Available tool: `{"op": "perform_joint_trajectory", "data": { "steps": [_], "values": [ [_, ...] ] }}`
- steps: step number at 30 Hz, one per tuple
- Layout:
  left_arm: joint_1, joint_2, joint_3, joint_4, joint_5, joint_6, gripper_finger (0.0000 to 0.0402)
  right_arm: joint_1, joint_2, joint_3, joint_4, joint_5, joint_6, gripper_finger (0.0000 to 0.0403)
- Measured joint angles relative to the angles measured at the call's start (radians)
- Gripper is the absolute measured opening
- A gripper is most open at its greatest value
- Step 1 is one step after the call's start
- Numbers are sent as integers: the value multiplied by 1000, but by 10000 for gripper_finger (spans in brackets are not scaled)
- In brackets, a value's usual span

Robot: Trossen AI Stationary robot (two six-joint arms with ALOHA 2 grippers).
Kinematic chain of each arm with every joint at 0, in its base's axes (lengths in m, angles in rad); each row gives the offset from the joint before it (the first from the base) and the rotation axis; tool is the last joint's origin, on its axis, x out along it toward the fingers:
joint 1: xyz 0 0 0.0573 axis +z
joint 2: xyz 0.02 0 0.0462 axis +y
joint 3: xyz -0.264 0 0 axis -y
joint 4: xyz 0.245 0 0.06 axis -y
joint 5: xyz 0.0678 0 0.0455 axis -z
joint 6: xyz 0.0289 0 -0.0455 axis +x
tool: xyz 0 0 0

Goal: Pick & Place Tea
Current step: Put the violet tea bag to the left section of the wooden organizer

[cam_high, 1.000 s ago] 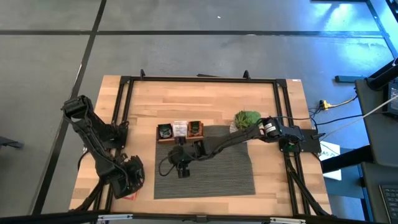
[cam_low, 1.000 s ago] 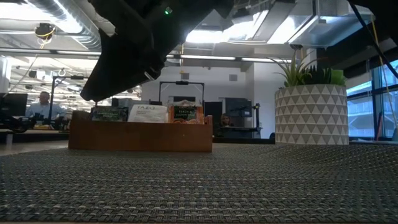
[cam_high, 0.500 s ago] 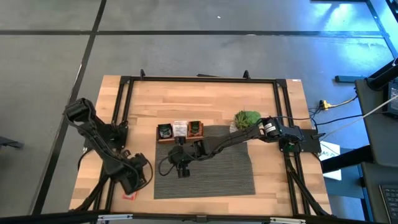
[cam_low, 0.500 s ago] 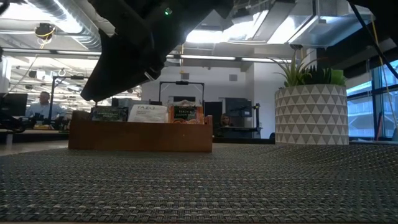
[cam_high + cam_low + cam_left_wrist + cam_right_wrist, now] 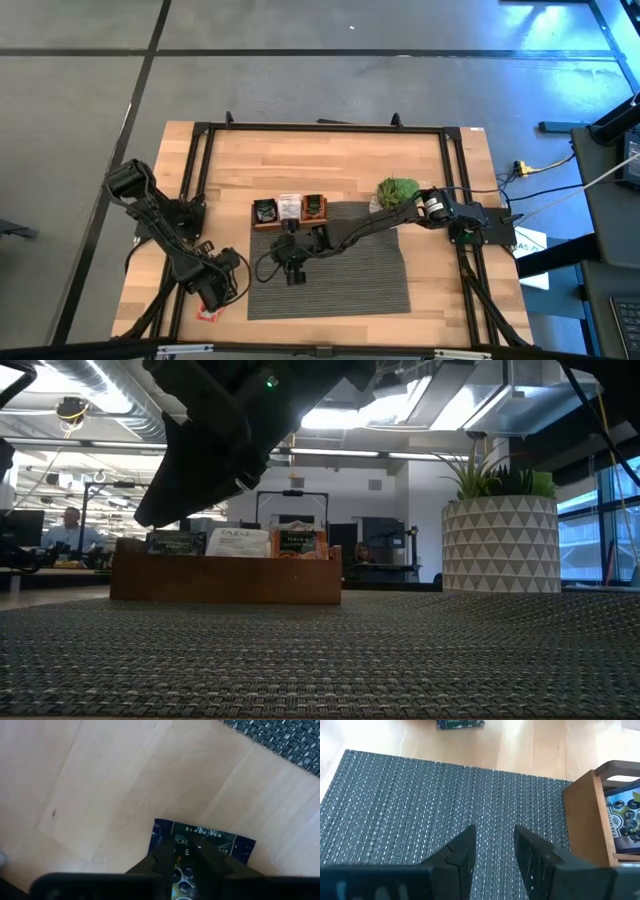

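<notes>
A dark blue-black tea sachet (image 5: 220, 842) lies flat on the bare wood at the table's near left. My left gripper (image 5: 182, 862) points down onto it. In the high view this gripper (image 5: 218, 290) covers it, and a red sachet (image 5: 207, 313) lies just beside it. My right gripper (image 5: 494, 845) hangs open over the grey mat (image 5: 420, 795), touching nothing. It is near the wooden tray (image 5: 288, 211), whose three compartments hold upright sachets (image 5: 238, 542). My left gripper comes at the dark sachet from above, pointing down. Its two fingers (image 5: 160, 862) stand close together on the sachet's middle part (image 5: 187, 851), which shows in the narrow gap between them. The fingers hide the contact itself. The sachet lies on the wood.
A potted green plant (image 5: 397, 190) stands at the mat's far right corner. The edge of a dark sachet (image 5: 460, 723) shows on the wood past the mat's left edge. In the low view the right arm (image 5: 220, 430) hangs over the mat in front of the tray (image 5: 225, 580).
My left gripper has moved a little toward the table's far side and sunk slightly over the near-left wood. The right arm has kept still.
</notes>
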Motion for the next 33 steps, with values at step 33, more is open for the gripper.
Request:
{"op": "perform_joint_trajectory", "data": {
  "steps": [33],
  "values": [
    [27,0,-1,86,-294,-58,2,1,19,0,139,-99,295,135]
  ]
}}
